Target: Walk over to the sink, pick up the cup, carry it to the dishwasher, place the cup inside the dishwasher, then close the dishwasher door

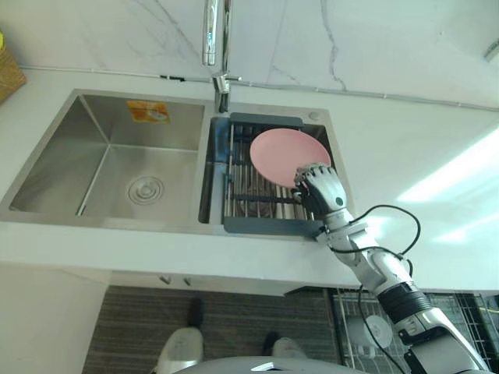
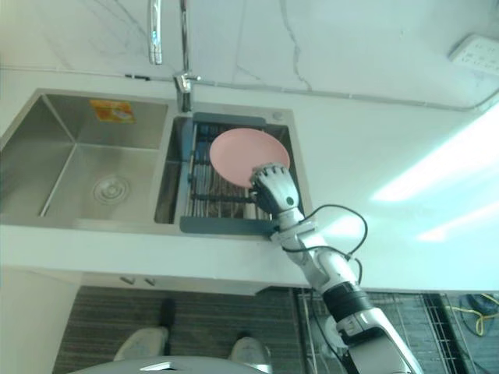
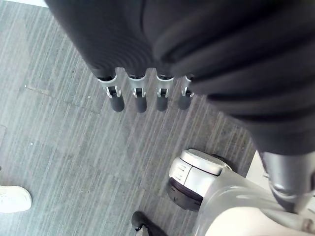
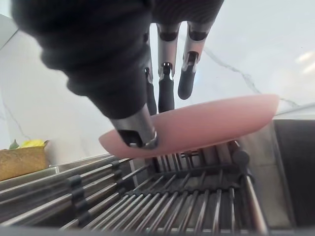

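Round pink plate [image 1: 284,152], being held nearly flat over the dark slatted rack [image 1: 265,227], is being pinched at its rim by the closed right hand [image 1: 321,188]. The relaxed, empty left hand [image 3: 140,98] is being hung idle.

The double sink [image 1: 78,132] and the white tabletop [image 1: 405,148] are viewed from high above by both eye views, tilted steeply down, with the tap [image 1: 212,39] cut off at the upper edge. One scene is shared, set slightly further left in the right eye frame. The right wrist view is held very close over the drying rack [image 4: 197,196], aimed along the right hand [image 4: 98,59] toward the wall, the pink plate [image 4: 206,123] crossing mid-frame; rack, plate and hand are shared with the eye views. The left wrist view is pointed down past the left hand [image 3: 147,39] at the grey floor [image 3: 64,162].
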Motion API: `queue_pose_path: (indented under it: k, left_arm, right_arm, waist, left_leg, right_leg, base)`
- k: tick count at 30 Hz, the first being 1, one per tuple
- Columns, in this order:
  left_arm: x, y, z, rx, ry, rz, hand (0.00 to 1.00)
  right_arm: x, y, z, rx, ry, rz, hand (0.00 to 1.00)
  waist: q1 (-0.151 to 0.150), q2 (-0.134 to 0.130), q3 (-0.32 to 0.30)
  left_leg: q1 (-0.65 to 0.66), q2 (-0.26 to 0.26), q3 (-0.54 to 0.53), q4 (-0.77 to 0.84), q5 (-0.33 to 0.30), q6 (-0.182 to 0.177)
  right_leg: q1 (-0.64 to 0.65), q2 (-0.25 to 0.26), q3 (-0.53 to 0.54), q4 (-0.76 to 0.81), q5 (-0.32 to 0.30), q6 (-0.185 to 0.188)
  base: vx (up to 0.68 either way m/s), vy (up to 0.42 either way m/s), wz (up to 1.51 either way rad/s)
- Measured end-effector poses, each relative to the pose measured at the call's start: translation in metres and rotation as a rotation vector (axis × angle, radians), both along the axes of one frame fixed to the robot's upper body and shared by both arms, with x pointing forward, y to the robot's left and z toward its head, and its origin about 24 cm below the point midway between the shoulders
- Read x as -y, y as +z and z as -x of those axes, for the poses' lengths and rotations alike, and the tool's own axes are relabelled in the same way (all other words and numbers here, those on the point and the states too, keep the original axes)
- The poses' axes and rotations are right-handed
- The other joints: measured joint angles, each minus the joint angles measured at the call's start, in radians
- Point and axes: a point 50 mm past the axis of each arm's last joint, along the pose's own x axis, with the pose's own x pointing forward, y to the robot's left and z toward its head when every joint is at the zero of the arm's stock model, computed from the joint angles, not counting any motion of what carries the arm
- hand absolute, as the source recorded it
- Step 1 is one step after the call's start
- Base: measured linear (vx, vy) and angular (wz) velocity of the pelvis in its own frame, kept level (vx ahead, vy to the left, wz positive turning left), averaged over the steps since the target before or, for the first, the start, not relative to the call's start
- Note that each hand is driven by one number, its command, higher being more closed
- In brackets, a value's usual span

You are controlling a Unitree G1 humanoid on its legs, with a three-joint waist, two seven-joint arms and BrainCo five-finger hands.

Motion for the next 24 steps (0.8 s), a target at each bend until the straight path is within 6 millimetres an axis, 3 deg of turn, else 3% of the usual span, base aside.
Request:
queue_pose_path:
  k: [6,15,21,24]
  left_arm:
    - [0.000,0.000,0.000,0.000,0.000,0.004,0.00]
    - [-0.002,0.001,-0.001,0.007,-0.003,-0.002,0.00]
    - [-0.003,0.001,0.004,-0.007,-0.006,-0.006,0.00]
    - [-0.008,0.002,0.011,-0.031,-0.035,-0.019,0.00]
  right_arm:
    - [0.000,0.002,0.001,0.012,-0.012,-0.005,1.00]
    - [0.008,0.033,0.001,0.153,-0.038,-0.055,1.00]
    - [0.015,0.051,0.003,0.230,-0.056,-0.077,1.00]
    - [0.016,0.056,0.007,0.257,-0.049,-0.083,1.00]
  waist:
    - [0.002,0.007,-0.001]
    - [0.024,-0.002,-0.011]
    - [0.021,-0.012,-0.020]
    - [0.002,-0.021,-0.035]
  left_leg:
    - [-0.001,0.000,0.002,0.000,0.000,0.001]
    - [0.000,-0.001,0.019,0.000,0.000,0.004]
    - [0.022,0.006,0.052,0.000,-0.016,0.002]
    - [0.027,0.006,0.061,0.000,-0.021,0.008]
  right_leg:
    - [0.000,0.000,0.001,-0.003,0.000,0.000]
    - [0.003,0.000,0.013,-0.016,0.027,0.006]
    - [0.002,0.000,0.052,-0.015,0.046,0.004]
    - [0.000,0.001,0.065,-0.019,0.046,0.003]
  base:
    - [0.00,0.000,0.00]
    - [0.04,-0.009,-0.03]
    - [-0.01,0.007,-0.16]
    - [-0.07,0.017,-0.16]
